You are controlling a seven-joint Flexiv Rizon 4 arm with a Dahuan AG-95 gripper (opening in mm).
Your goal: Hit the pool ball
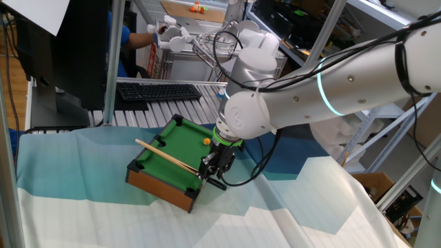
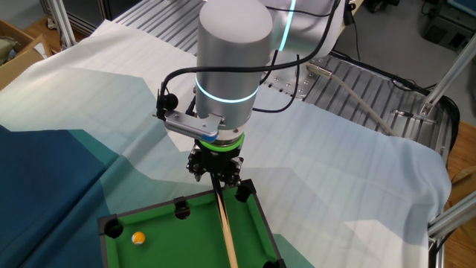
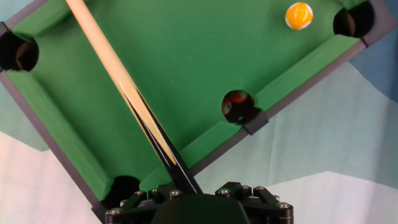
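Observation:
A miniature green pool table (image 1: 180, 148) (image 2: 186, 238) (image 3: 186, 74) sits on the cloth. The pool ball (image 1: 207, 140) (image 2: 138, 238) (image 3: 298, 15) is a small orange-yellow sphere near a corner pocket (image 3: 349, 22). My gripper (image 1: 213, 167) (image 2: 216, 170) (image 3: 189, 190) hangs at the table's edge, shut on the dark butt of a wooden cue stick (image 1: 165, 157) (image 2: 224, 227) (image 3: 118, 81). The cue lies across the felt, its tip pointing away from the ball. The ball is apart from the cue, off to the right in the hand view.
The pool table has black pockets at corners and sides, one side pocket (image 3: 237, 104) close to my gripper. A blue and white cloth (image 1: 289, 207) covers the table. A keyboard (image 1: 158, 91) and metal frame posts (image 1: 112, 55) stand behind.

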